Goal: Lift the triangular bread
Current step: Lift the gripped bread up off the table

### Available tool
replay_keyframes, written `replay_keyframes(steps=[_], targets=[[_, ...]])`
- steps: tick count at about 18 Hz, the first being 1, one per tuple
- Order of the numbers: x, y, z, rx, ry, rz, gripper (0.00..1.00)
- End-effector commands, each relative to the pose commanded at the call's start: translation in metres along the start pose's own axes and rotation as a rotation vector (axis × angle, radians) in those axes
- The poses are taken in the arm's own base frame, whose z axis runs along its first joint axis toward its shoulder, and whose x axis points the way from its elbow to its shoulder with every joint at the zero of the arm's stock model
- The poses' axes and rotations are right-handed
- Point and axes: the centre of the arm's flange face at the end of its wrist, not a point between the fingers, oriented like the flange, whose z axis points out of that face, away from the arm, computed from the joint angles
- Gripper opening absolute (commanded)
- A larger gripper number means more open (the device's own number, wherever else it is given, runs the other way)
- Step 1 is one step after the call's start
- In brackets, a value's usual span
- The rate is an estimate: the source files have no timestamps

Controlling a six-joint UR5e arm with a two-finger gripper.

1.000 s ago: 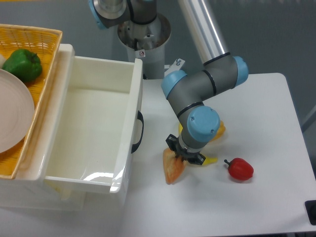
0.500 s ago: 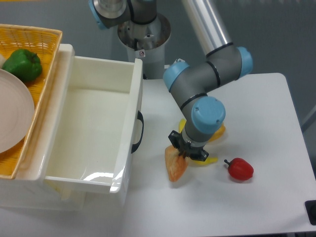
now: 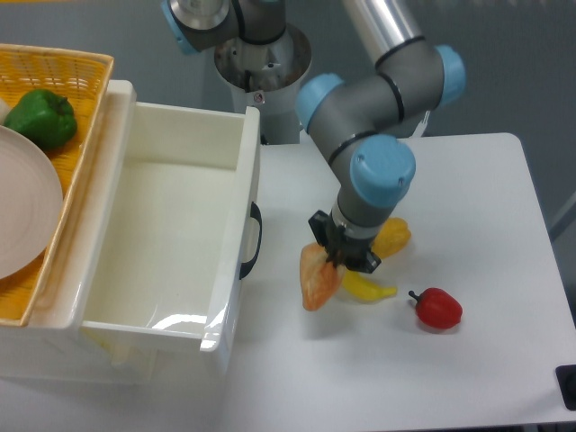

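The triangular bread (image 3: 317, 279) is an orange-tan glossy wedge, hanging point-down just above the white table. My gripper (image 3: 338, 259) is shut on its upper right corner, with the black fingers mostly hidden under the blue wrist. The bread appears lifted slightly off the tabletop, right of the white bin's handle.
A yellow banana (image 3: 367, 288) lies just right of the bread, with a yellow-orange bell pepper (image 3: 392, 237) behind it and a red pepper (image 3: 436, 309) further right. A white bin (image 3: 171, 238) stands to the left. Beyond it a yellow basket (image 3: 76, 126) holds a green pepper (image 3: 43, 117) and a plate (image 3: 22, 216).
The gripper has risen with the bread in it, lifting the wedge up and slightly back. The banana, mostly hidden under the wrist before, now shows more.
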Motion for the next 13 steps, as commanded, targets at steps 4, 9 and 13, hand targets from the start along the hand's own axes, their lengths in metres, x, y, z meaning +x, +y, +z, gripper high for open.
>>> replay_keyframes(steps=[4, 9, 13], targets=[[0.011, -0.003, -0.015, 0.029, -0.005, 0.005, 0.10], [0.027, 0.008, -0.025, 0.033, -0.016, 0.033, 0.10], [0.030, 0.013, -0.027, 0.024, 0.000, 0.028, 0.10]])
